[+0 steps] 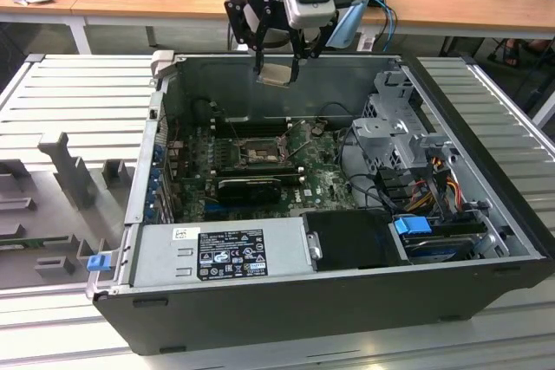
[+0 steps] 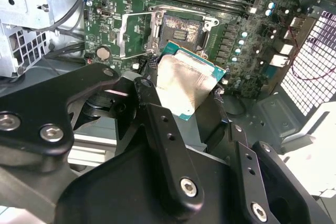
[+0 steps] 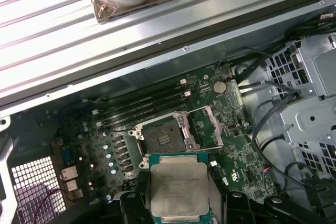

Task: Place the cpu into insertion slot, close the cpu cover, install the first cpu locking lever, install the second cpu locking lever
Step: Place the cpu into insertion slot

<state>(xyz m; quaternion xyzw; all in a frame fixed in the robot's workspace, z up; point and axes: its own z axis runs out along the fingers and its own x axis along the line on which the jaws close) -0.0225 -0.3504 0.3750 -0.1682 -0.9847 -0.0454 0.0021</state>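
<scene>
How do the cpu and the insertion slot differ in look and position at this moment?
The cpu has a pale silvery face, while the insertion slot is a dark square inside a metal rim. The cpu is held in the gripper above the case, while the insertion slot sits low on the green board and is empty. Both are square.

I see my jaws pinching the cpu [image 1: 277, 74] high over the open case [image 1: 286, 314]. The slot [image 1: 258, 155] lies below on the green board [image 1: 325, 183], well apart from it.
</scene>
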